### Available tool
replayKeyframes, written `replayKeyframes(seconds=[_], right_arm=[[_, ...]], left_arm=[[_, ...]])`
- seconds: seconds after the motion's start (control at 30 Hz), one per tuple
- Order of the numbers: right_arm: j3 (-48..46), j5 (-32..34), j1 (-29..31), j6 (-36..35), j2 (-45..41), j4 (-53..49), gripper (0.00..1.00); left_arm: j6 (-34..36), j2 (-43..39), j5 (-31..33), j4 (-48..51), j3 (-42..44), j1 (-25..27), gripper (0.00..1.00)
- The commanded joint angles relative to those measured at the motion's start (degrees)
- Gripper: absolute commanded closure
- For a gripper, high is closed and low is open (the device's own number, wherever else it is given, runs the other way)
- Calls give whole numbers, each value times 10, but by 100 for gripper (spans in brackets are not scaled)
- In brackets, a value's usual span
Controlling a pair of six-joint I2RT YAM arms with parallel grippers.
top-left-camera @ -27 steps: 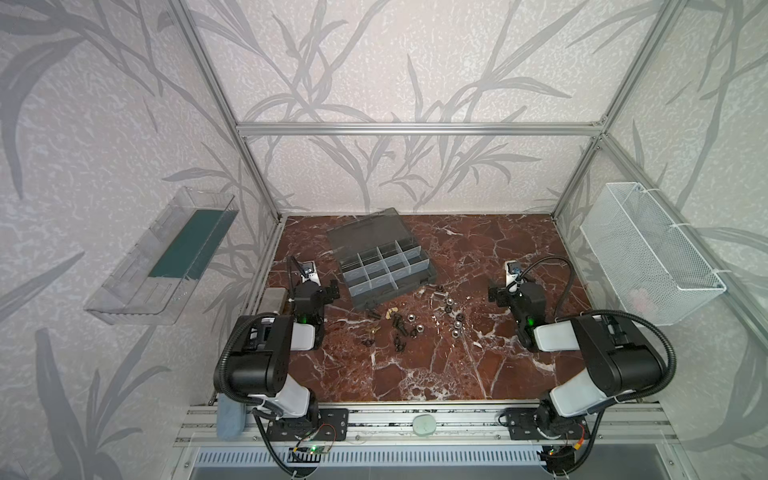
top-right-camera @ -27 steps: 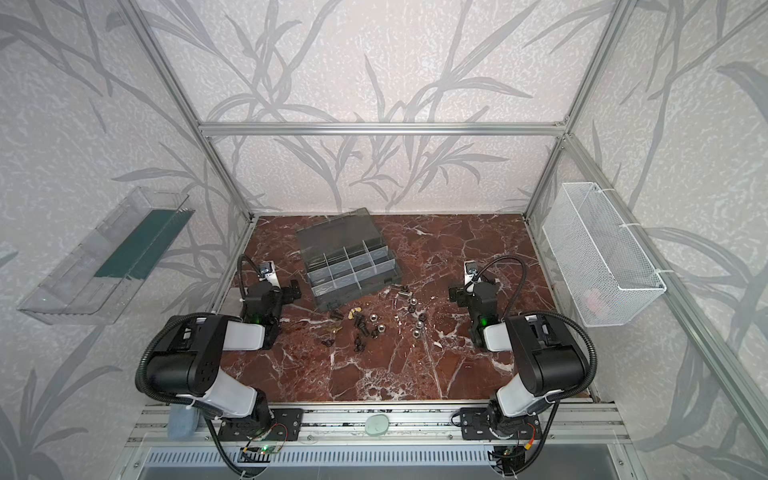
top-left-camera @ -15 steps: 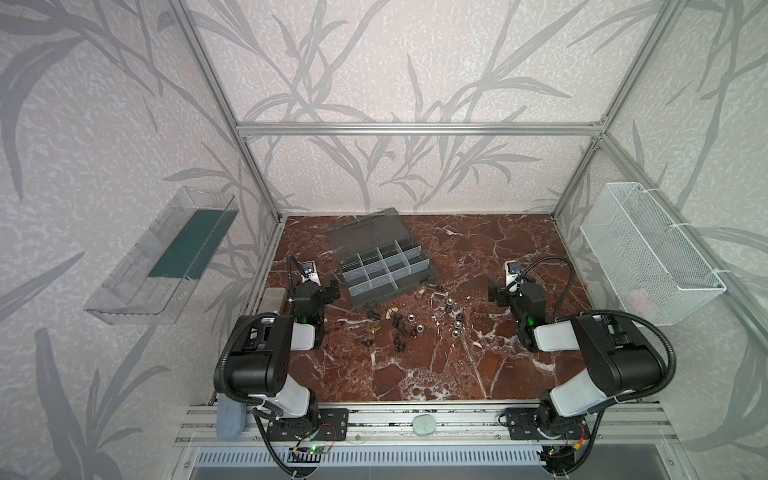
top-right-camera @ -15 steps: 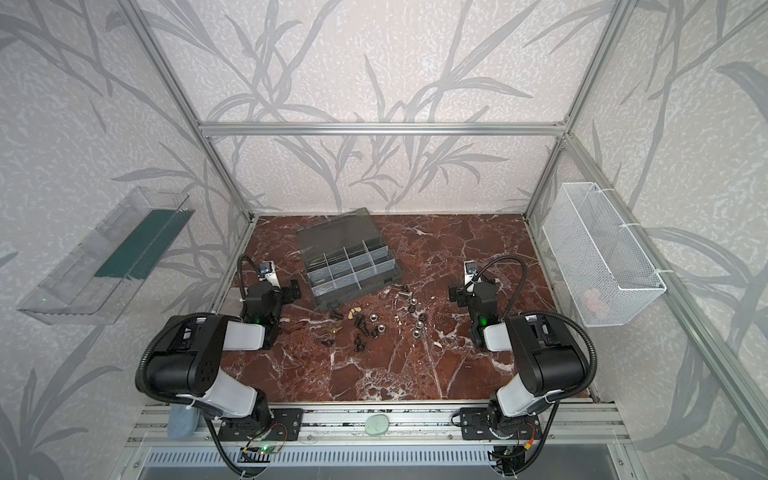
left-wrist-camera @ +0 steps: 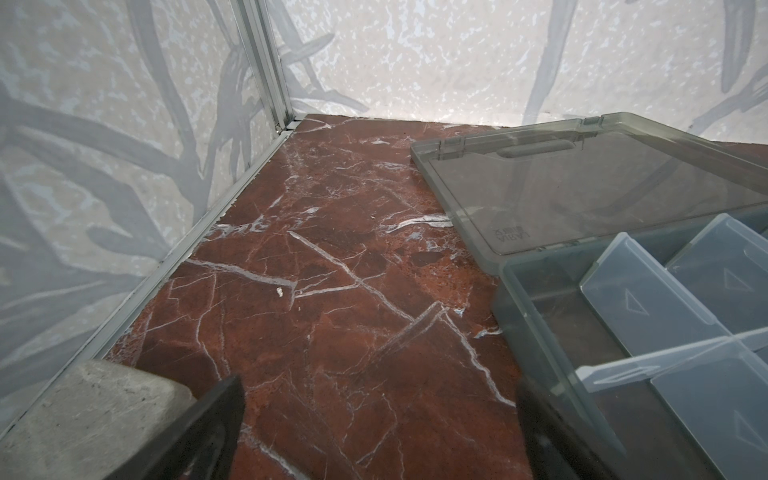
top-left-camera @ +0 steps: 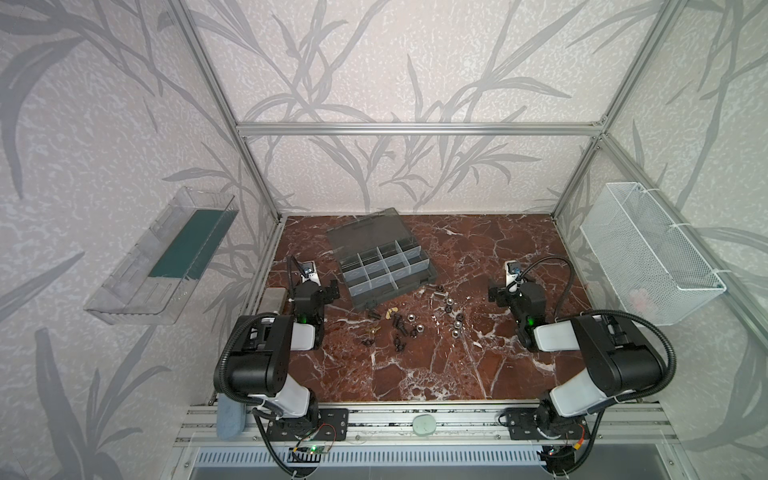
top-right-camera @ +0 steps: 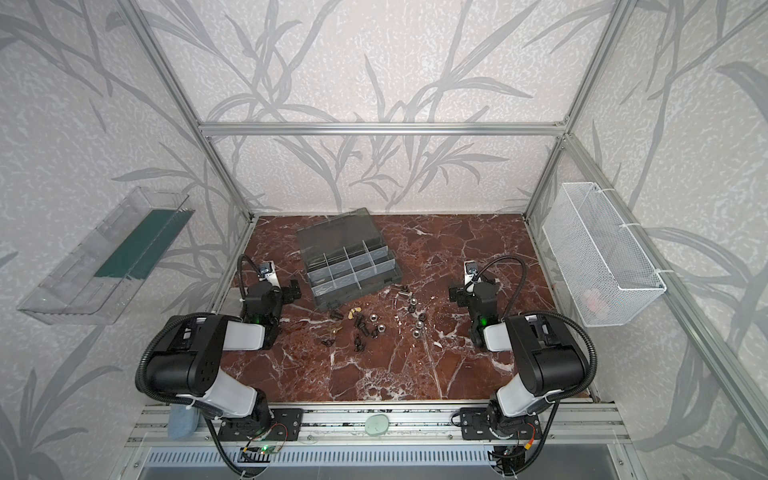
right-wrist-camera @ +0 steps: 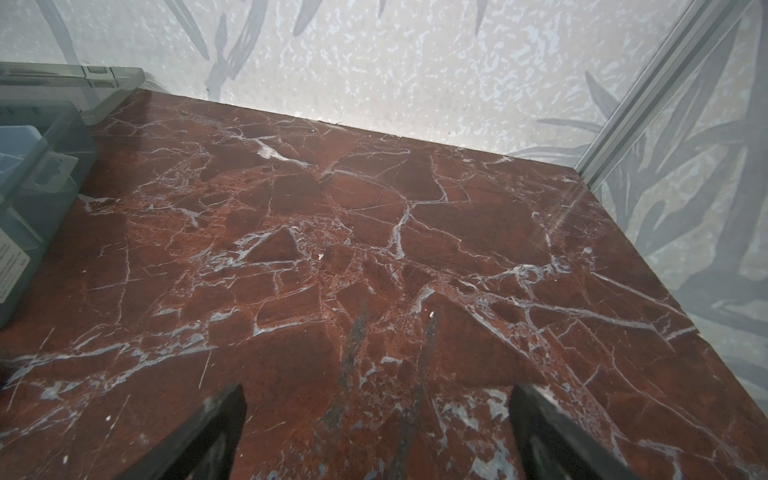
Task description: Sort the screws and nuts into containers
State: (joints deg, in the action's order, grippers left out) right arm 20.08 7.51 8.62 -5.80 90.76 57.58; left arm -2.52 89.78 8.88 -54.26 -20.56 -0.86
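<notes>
The dark grey organizer case (top-left-camera: 419,277) (top-right-camera: 384,277) lies open on the red marble floor, its containers showing as a grid of square cells (top-left-camera: 376,270) with the smoky lid (top-left-camera: 365,228) folded back. Screws and nuts lie scattered in front of it in both top views: black screws (top-left-camera: 395,322) (top-right-camera: 360,322), silver nuts (top-left-camera: 411,318) (top-right-camera: 419,324). My left gripper (top-left-camera: 312,286) (left-wrist-camera: 378,386) is open over bare floor beside the case's left corner (left-wrist-camera: 511,291). My right gripper (top-left-camera: 513,289) (right-wrist-camera: 378,392) is open over bare marble, right of the scatter. Neither holds anything.
A grey block (top-left-camera: 274,297) (left-wrist-camera: 91,411) sits against the left wall by my left finger. A clear wall tray (top-left-camera: 162,253) hangs on the left, a white wire basket (top-left-camera: 648,253) on the right. Aluminium frame posts edge the floor.
</notes>
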Motion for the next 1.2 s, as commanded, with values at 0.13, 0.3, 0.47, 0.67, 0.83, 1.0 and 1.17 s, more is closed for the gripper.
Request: replayKeyframes(seconds=[0.13,0.3,0.47,0.67,0.83,1.0,1.17], right_arm=[[4,6,0,2,5,10,1],[1,-4,0,-2,3,15,1],[18,-25,0,-11,-40,-49,1],[120,-89,1,-24,-108,-288,1],[259,-240,3,-55,-116,-513,1],[370,-363,41,-103,-81,-657,1],[415,-354,135,-174,-49,-697,1]], left_arm=[[6,2,2,-2,-10,0,1],[7,2,2,-5,-9,0,1],[1,-62,17,70,-20,0,1],[0,-129,-13,220,-78,0,1],[-59,-165,-47,354,-141,0,0],[-106,-171,-134,464,-199,0,0],[-134,-166,-218,527,-240,1,1]])
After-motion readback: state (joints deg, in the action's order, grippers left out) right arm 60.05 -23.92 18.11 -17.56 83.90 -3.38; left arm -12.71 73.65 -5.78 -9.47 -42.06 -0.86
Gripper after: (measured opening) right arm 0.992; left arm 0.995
